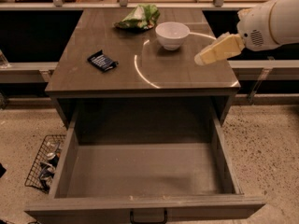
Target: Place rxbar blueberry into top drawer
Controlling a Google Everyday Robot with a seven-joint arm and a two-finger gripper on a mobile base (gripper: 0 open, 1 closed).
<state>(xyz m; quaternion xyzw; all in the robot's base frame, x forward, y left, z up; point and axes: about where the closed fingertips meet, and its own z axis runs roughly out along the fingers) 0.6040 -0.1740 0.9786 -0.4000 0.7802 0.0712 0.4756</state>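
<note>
Hovering my gripper (202, 58) above table (140, 78) right side, just beside bowl (172, 35), well apart from bar (103, 60). Cannot tell how far open it is; bar not in it. Bar lies flat on table's left part, untouched. Drawer (140, 203) stands wide open, nothing inside. Grasp, carry, drop all left. Bowl looks empty. Floor basket (39, 164) holds oddments, unclear.

light: dim, warm, overhead | glare: thin bright arc across table (88, 80) beside white bowl (172, 34) | shadow: deep under tabletop, darkening back of top drawer (145, 171) | gripper (205, 56): brightly lit, above table's right side
</note>
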